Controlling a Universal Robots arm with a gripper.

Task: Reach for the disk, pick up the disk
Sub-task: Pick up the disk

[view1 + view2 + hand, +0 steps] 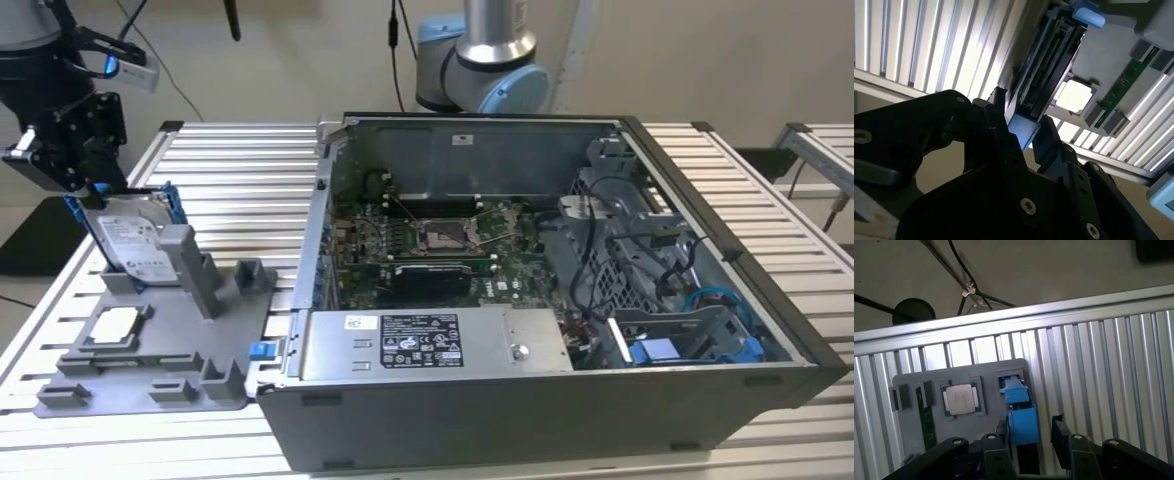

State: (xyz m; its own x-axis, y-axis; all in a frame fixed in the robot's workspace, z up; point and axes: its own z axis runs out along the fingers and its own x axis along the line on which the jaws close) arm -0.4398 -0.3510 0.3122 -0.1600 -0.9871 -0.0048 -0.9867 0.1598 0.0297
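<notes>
A: Step?
B: Reach looks finished, pick-up not yet. Gripper point(91, 188) hangs over the disk point(134, 238), upright at the tray's point(167, 345) far corner; jaws apart astride its blue edge, gripping nothing.
A: Needs?
B: Probably an even, centred squeeze.

Even light, glare on table slats point(954, 45)

The exterior view looks down from afar on the computer case point(561, 300) and, lower left, the gray tray point(147, 345). Both wrist views look closely past the gripper point(1030, 429) onto that tray.
</notes>
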